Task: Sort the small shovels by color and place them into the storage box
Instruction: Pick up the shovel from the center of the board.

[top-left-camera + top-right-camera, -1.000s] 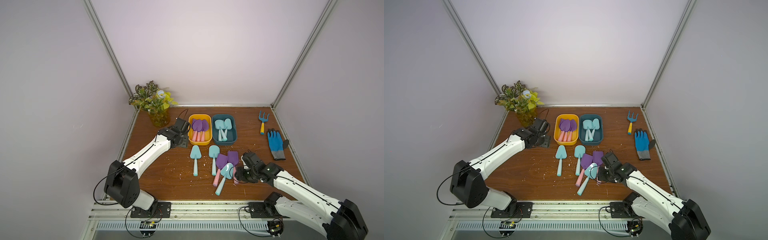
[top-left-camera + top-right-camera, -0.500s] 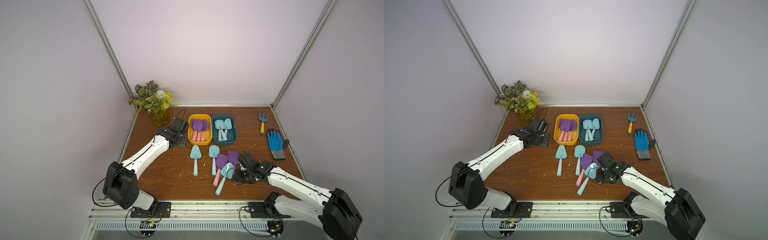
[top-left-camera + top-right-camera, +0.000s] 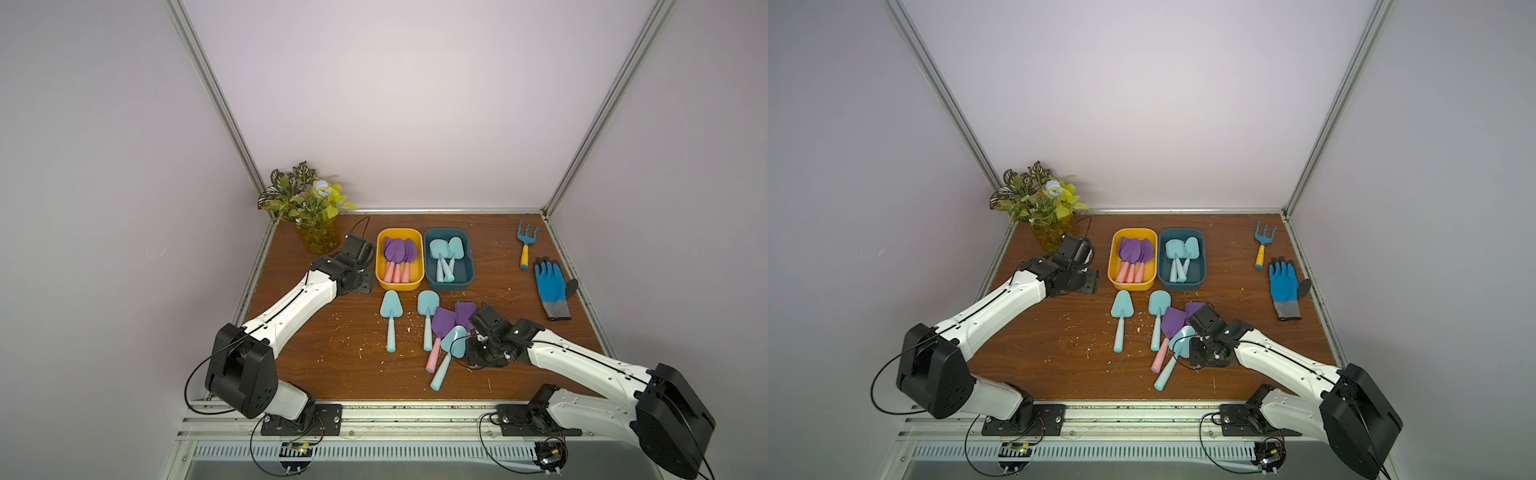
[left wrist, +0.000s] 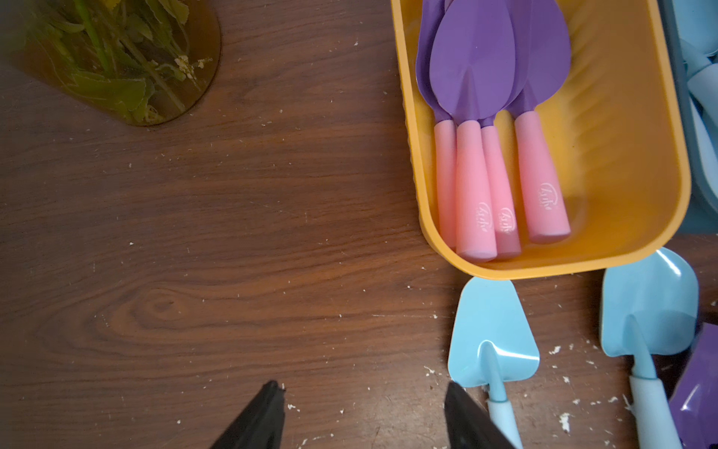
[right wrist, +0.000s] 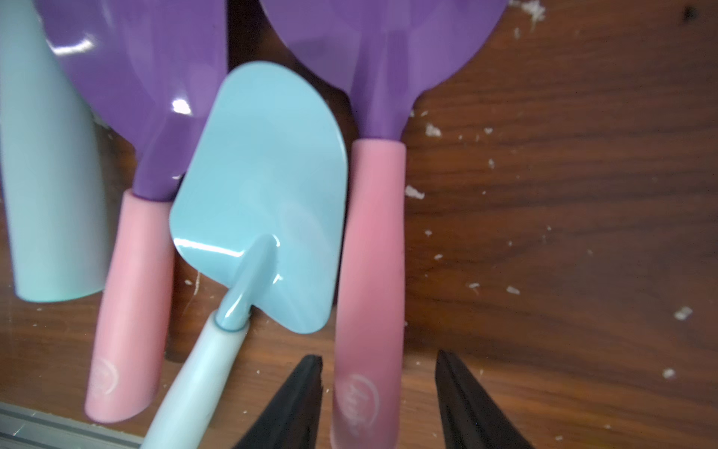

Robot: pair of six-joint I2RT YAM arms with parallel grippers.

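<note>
Since a second ago our right tool (image 5: 379, 359) has slid closer into the pile of loose shovels, while our left tool (image 4: 363, 385) has hardly shifted. We see the right tool's fingers (image 5: 307, 388) standing apart, one on either side of the pink handle of a purple shovel (image 5: 369, 241) that lies flat on the desk (image 3: 332, 365). A strip of wood shows between that handle and one finger, so nothing is clamped. Just beside the handle a light-blue shovel (image 5: 264, 186) lies tilted, its blade overlapping a second purple shovel (image 5: 147, 89). Past that one we see the aqua handle (image 5: 50, 175) of another shovel. Our left tool is likewise apart and holds nothing, hanging over bare wood just beside the yellow box (image 3: 400, 286). That box holds four purple shovels with pink handles, blades toward the back wall. Right against its right side stands the teal box (image 3: 449, 284), which holds light-blue shovels, blades also to the back; we cannot count them surely. In front of the boxes lie a pointed blue shovel (image 3: 390, 309) and a square blue shovel (image 3: 428, 301), apart from each other. Farther right we see a rake (image 3: 527, 237) and a glove (image 3: 550, 286), and in the back left corner a plant (image 3: 309, 203).
</note>
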